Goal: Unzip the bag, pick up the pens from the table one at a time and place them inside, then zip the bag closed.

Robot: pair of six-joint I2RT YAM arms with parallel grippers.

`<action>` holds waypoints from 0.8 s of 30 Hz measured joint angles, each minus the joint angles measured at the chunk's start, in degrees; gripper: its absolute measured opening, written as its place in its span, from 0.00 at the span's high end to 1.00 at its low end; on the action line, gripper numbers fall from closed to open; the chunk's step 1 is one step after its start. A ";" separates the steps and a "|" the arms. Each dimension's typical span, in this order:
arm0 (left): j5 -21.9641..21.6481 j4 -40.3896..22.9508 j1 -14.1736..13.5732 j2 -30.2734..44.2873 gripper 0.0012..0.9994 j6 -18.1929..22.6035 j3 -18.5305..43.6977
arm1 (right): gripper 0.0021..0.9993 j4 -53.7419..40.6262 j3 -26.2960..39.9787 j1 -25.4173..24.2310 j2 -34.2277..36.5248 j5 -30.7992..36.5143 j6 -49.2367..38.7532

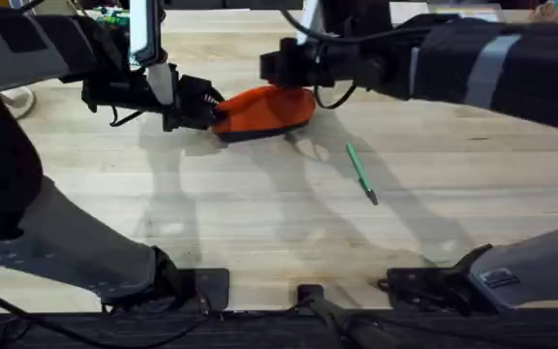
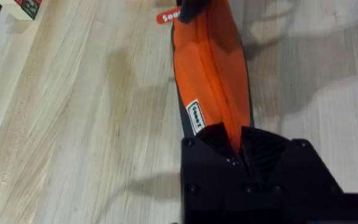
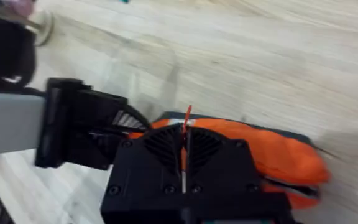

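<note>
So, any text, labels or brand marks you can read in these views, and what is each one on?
White tag with dark lettering on the bag: at, too blurred to read for certain.
Red tag with white lettering on the table by the bag's far end: at, too small to read.
Red and green box at the table's corner: print unreadable.
Nothing else legible.

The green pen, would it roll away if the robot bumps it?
Probably. The pen looks slim and round and lies flat on the bare table, nothing touching it. It seems stiff and light, so it might also slip in the grip.
</note>
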 joint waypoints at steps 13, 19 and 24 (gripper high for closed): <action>0.08 -0.14 0.22 0.00 0.96 0.00 0.00 | 0.97 9.11 0.00 8.46 1.75 0.86 3.07; 0.17 -0.28 0.22 0.00 0.96 0.00 0.00 | 0.97 12.50 0.00 10.53 2.74 1.70 3.44; 0.22 -0.28 0.22 0.00 0.96 0.00 0.00 | 0.97 15.65 0.00 12.19 4.53 1.71 3.64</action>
